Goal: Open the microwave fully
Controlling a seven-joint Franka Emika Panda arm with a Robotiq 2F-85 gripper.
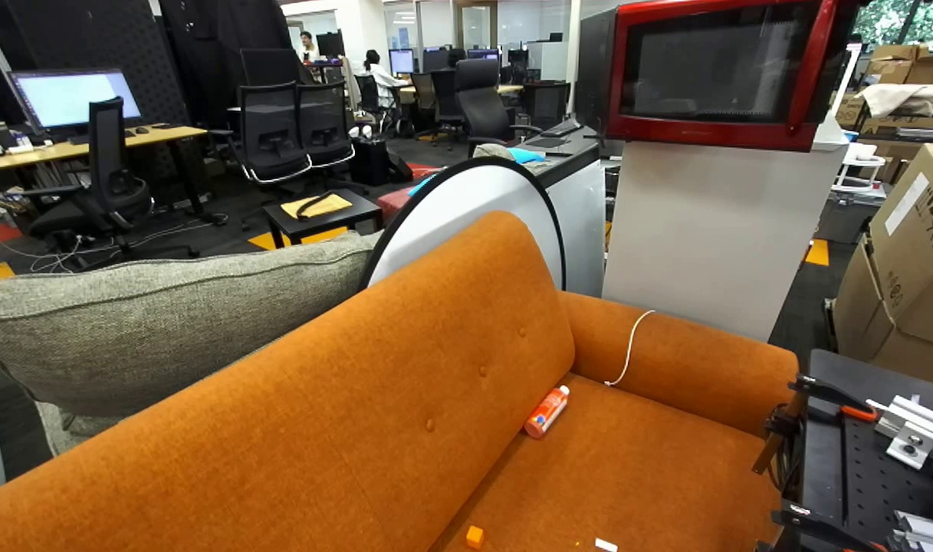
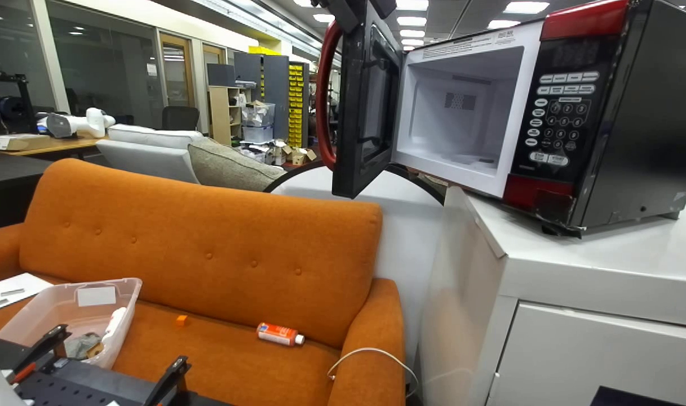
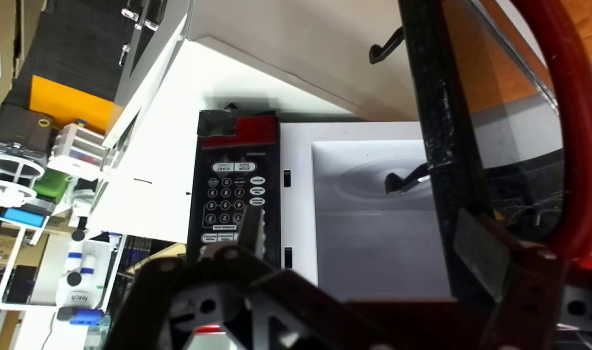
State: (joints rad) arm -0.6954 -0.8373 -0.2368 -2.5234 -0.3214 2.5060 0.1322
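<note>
The microwave (image 2: 574,124) sits on a white cabinet, its door (image 2: 371,107) swung well out and its pale inside showing. The red handle (image 2: 324,101) is on the door's outer face. An exterior view shows that face with its dark window (image 1: 711,69). My gripper (image 3: 366,243) stands open in the wrist view, nothing held between its fingers. One finger overlaps the door edge (image 3: 446,126), with the handle beyond it; whether they touch, I cannot tell. The opposite finger lies in front of the keypad panel (image 3: 227,194). Dark gripper parts show at the door's top in an exterior view.
Below the microwave is the white cabinet (image 2: 591,287). An orange sofa (image 2: 207,237) stands beside it, with an orange bottle (image 2: 278,334) on the seat. A round white panel (image 1: 466,192) leans behind the sofa. Cardboard boxes (image 1: 914,238) are stacked near the cabinet.
</note>
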